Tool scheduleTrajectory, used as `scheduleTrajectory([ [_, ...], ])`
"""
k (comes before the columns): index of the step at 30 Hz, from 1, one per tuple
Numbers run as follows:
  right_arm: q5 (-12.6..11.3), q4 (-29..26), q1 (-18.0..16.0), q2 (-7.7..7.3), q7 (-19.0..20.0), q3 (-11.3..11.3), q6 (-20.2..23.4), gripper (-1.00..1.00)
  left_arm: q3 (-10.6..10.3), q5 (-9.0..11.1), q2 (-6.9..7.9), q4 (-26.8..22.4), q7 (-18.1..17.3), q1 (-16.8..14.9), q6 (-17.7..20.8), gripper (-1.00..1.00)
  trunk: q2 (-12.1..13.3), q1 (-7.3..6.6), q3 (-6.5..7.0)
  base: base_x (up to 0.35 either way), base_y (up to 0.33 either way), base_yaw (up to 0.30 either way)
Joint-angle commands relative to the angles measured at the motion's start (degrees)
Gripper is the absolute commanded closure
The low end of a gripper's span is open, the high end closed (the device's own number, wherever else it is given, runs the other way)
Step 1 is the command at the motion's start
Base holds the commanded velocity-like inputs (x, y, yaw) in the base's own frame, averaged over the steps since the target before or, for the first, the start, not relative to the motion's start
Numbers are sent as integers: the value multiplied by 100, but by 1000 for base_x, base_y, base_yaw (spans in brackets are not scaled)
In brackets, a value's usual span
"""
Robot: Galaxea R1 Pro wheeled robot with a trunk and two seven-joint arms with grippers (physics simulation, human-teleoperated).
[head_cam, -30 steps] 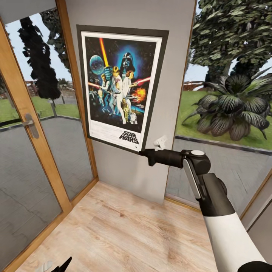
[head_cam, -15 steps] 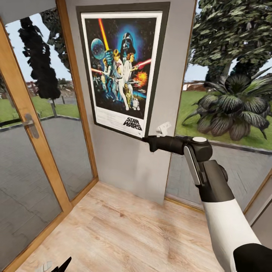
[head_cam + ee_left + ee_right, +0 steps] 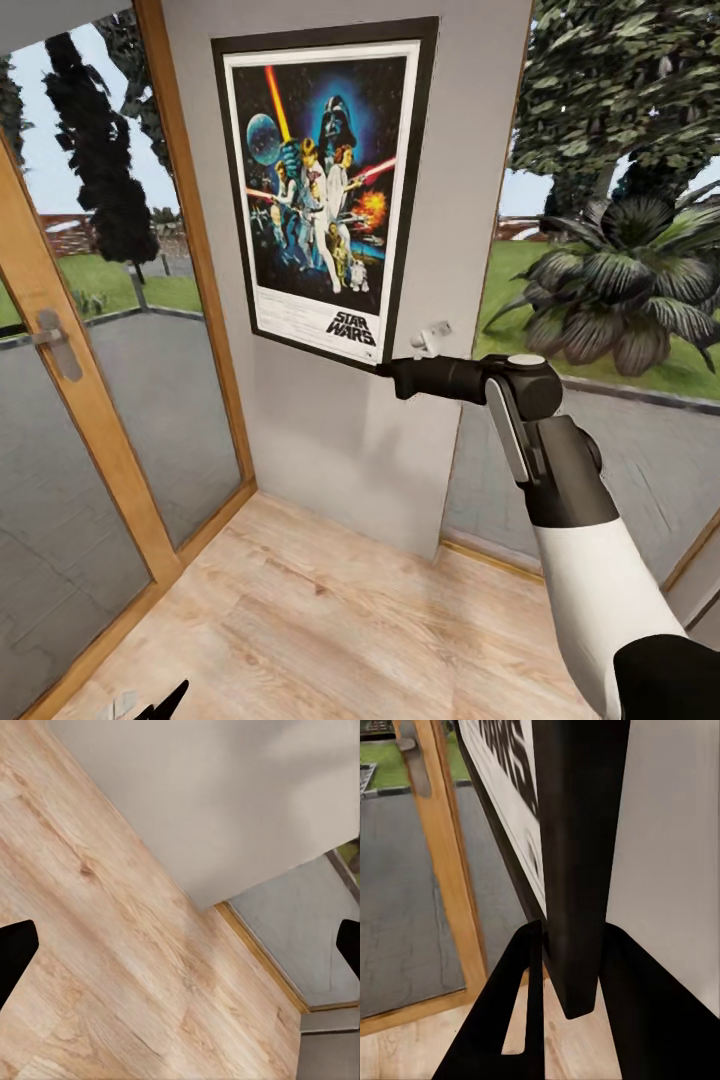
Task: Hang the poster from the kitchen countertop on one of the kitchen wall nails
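The Star Wars poster (image 3: 320, 190) stands upright and slightly tilted against the pale grey wall panel (image 3: 470, 150). My right gripper (image 3: 386, 368) is shut on its lower right corner. In the right wrist view, the black frame edge of the poster (image 3: 577, 832) sits pinched between the two dark fingers of the right gripper (image 3: 574, 945). The left gripper (image 3: 180, 945) hangs low over the wood floor, open and holding nothing; its tip (image 3: 165, 703) pokes in at the bottom of the head view. No nail can be made out on the wall. The kitchen countertop is out of view.
A wood-framed glass door (image 3: 60, 400) with a steel handle (image 3: 55, 342) stands left of the panel. A glass wall (image 3: 620, 300) to the right looks onto plants. Light plank floor (image 3: 330, 620) lies below, between wall and robot.
My right gripper has lifted the poster higher up the wall panel. The head view has also shifted slightly, so the door handle sits further left.
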Motion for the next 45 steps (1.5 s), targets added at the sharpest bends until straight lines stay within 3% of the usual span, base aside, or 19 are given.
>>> scheduleTrajectory([
  [1, -16, -1, -73, 56, 21, -4, 197, 100, -48, 42, 5, 5, -9, -6, -34, -100, -13, 7, -13, 335, 33, 0],
  [5, -18, 89, -396, 239, 19, -6, 432, 100, -48, 42, 5, 5, -9, -6, -34, -100, -13, 7, -13, 330, 80, 0],
  [8, -24, 304, -572, 275, 24, -5, 466, 100, -48, 42, 6, 5, -9, -6, -30, -100, -13, 7, -13, 315, 134, 0],
  [26, -19, 499, -808, 367, 20, -2, 495, 100, -48, 37, 23, 5, -9, -6, -25, -100, -13, 7, -13, 159, 120, 0],
  [45, -3, 962, -1233, 363, 18, -18, 504, 100, -48, 42, 110, 13, -1, -6, -25, -100, -13, 7, -13, 83, -17, 0],
])
